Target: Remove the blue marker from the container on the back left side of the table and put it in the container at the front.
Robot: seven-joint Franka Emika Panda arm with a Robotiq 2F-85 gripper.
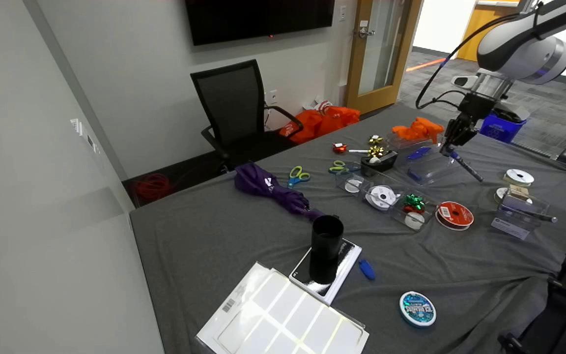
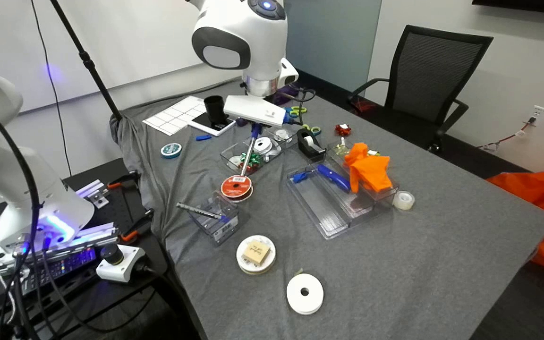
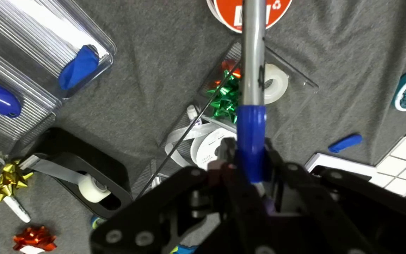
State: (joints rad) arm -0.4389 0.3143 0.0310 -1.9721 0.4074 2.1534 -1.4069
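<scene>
Pinching the blue marker (image 3: 253,88) in the gripper (image 3: 249,150) by one end above the worktop (image 2: 395,274); risking a drop on knocking its overhang against the presumed front container (image 2: 226,230).

Open table (image 2: 266,218) between tray (image 2: 318,213), bin (image 2: 226,230); grey marker (image 2: 199,211) overhangs bin

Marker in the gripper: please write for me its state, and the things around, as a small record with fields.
Gripper: closed on the blue end of the marker
Marker: silver barrel free, tilted, held above the table, in no container
Small clear bin: a second marker sits slanted in it, one end past the rim
Black tape dispenser: on the table, white tape roll inside
Red ribbon spool: lying on the table
</scene>
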